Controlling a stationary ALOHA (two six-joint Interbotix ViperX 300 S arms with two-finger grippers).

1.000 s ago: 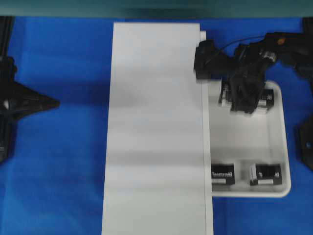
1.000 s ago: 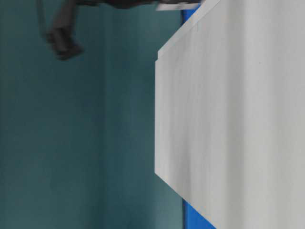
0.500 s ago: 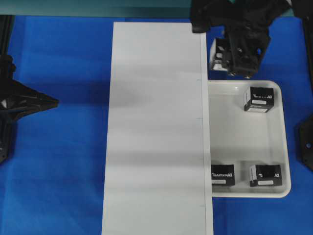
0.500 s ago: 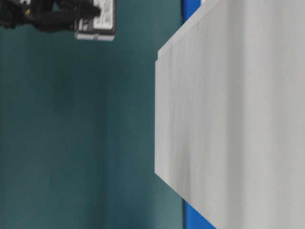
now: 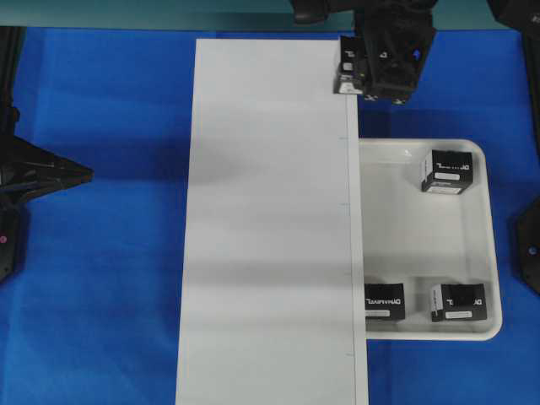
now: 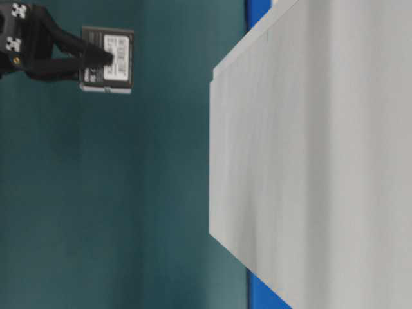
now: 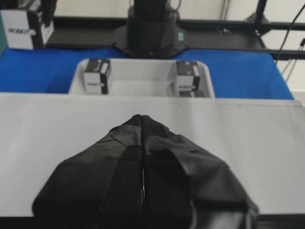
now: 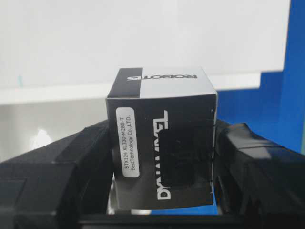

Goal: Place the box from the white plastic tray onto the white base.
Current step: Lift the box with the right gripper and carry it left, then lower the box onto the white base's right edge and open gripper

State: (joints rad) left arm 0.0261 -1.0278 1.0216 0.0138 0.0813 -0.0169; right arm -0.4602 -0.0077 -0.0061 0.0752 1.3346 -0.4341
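Box [image 8: 164, 138] clamped between right gripper [image 8: 162, 167] fingers, held in air above far right corner of white base [image 5: 270, 228], clear of white plastic tray [image 5: 489, 245]. Box black, white lettering, white label strip on one face. Right arm reaches in from top edge of overhead view. Three look-alike boxes sit in tray. Left gripper [image 7: 142, 119] closed, empty, pointing level over blue table left of base.

white base [image 5: 270, 219] bare, three boxes [image 5: 447, 170] along white plastic tray [image 5: 422, 236] edges, middle free
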